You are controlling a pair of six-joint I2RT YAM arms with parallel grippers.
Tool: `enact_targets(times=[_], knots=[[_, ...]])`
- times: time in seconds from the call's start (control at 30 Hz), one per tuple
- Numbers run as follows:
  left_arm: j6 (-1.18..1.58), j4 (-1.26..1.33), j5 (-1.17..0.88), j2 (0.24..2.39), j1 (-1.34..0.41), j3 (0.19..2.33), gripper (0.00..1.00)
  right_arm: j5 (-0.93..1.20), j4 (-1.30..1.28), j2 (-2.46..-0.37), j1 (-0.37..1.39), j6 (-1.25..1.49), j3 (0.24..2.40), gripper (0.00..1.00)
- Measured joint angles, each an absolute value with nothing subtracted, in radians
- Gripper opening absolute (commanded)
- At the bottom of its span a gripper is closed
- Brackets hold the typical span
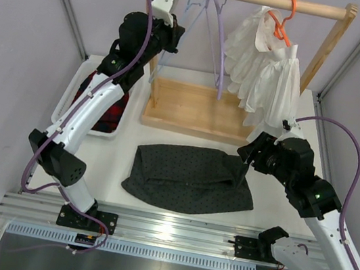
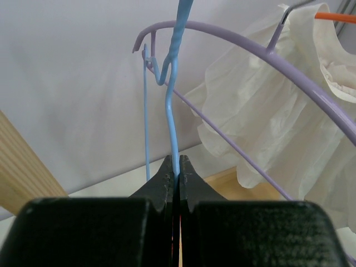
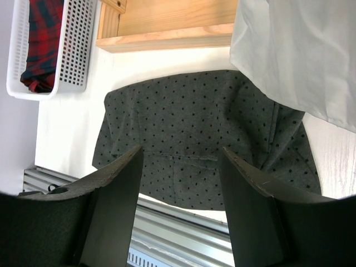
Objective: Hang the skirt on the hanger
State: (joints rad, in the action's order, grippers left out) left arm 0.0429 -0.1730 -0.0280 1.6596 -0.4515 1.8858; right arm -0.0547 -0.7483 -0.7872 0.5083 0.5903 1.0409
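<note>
The dark dotted skirt (image 1: 187,177) lies flat on the white table in front of the rack; it also shows in the right wrist view (image 3: 206,122). The pale blue wire hanger (image 1: 191,10) hangs by its hook from the wooden rod. My left gripper (image 1: 173,38) is raised beside it and shut on the hanger's thin wire (image 2: 169,111); the closed tips (image 2: 177,167) pinch it. My right gripper (image 1: 241,160) is open and empty, hovering over the skirt's right edge, with the fabric seen between its fingers (image 3: 181,153).
A lilac hanger (image 1: 217,38) hangs just right of the blue one (image 2: 267,55). A white ruffled garment (image 1: 265,73) on an orange hanger (image 1: 284,18) fills the rack's right side. The wooden rack base (image 1: 191,109) stands behind the skirt. A white basket (image 1: 70,93) with plaid cloth sits left.
</note>
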Motion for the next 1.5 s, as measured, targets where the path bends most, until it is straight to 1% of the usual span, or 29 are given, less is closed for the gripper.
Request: enact_targets(times=[0.2,1.17,1.5], knots=[[0.027,-0.196,0.031,1.66,-0.452,1.918,0.0,-0.055,-0.743,-0.787,0.508,0.59,1.039,0.61],[0.026,-0.253,0.176,1.66,-0.453,1.933,0.0,-0.056,-0.751,-0.78,0.506,0.59,1.038,0.61],[0.026,-0.265,0.181,1.66,-0.449,1.942,0.0,-0.064,-0.752,-0.773,0.506,0.586,1.038,0.62]])
